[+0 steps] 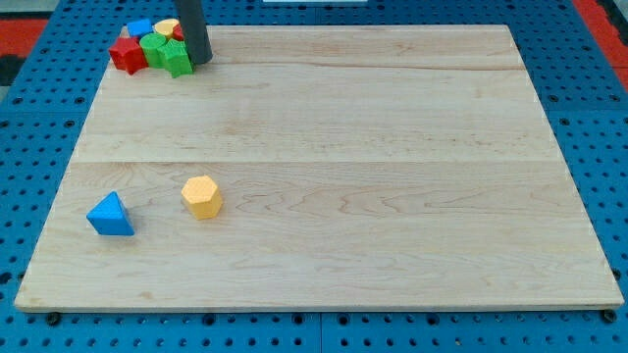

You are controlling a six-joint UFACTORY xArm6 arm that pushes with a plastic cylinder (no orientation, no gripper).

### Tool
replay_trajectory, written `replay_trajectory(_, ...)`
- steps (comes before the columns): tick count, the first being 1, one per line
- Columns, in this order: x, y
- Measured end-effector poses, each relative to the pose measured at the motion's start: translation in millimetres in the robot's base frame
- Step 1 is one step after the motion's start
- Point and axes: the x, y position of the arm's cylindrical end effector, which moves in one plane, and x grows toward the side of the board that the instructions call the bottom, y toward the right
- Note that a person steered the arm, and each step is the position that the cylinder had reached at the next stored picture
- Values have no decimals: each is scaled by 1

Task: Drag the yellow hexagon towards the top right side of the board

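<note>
Across the pale wooden tabletop, my tip, a bare rod with no pincer to open or close, sits at the view's top left against the clustered blocks, well apart from the yellow hexagon lying lower left beside a blue triangle.

The hexagon lies on the board toward the view's bottom left, with a triangle block just to its left. A cluster of blocks sits at the top-left corner, the rod's tip touching its right edge.
</note>
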Motion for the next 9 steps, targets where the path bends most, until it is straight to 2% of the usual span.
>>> replay_trajectory(2, 41, 33)
replay_trajectory(4, 51, 33)
replay_trajectory(5, 72, 13)
replay_trajectory(6, 72, -19)
replay_trajectory(7, 99, -70)
replay_trajectory(8, 123, -147)
replay_trajectory(9, 126, -148)
